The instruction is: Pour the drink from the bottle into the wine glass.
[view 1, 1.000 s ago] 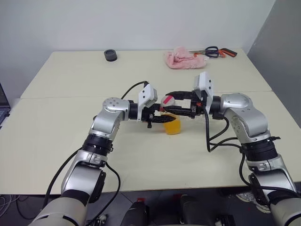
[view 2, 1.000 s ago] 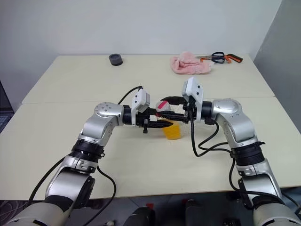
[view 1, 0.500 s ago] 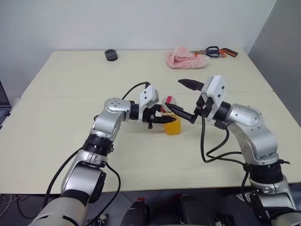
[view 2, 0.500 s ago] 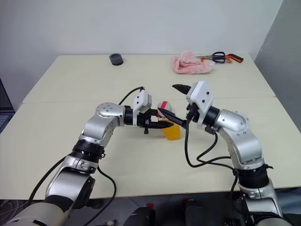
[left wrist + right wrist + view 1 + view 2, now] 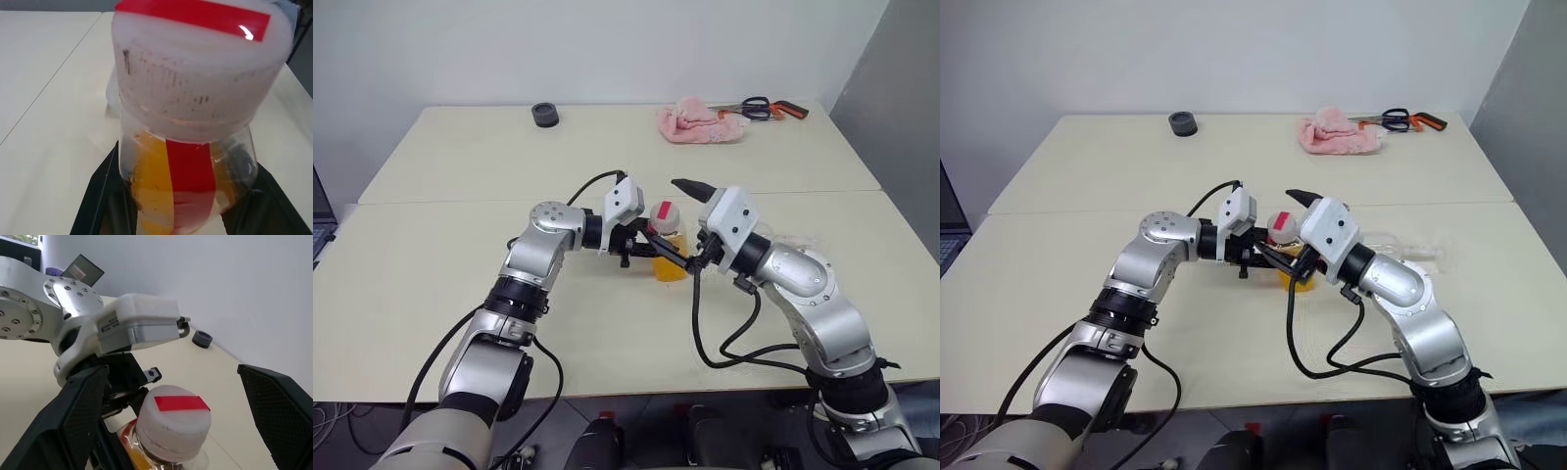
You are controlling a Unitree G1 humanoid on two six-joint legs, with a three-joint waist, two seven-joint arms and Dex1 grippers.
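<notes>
Fingers of the left gripper [image 5: 651, 251] clamp the small clear plastic bottle [image 5: 670, 254] with its red vertical label strip, holding it upright just above the cream tabletop [image 5: 460, 284]; its white ribbed cap [image 5: 172, 423], crossed by a red band, sits on the neck. The right gripper [image 5: 688, 223] stands wide apart beside the cap, one black finger above it and one below, gripping nothing. Translucent orange-yellow drink [image 5: 154, 188] fills the lower part of the bottle. The clear stemmed wine glass [image 5: 1408, 250] lies on its side behind the right arm, apparently empty. Judging by this, nothing is poured: cap removal, standing the glass upright and the pour itself all remain.
</notes>
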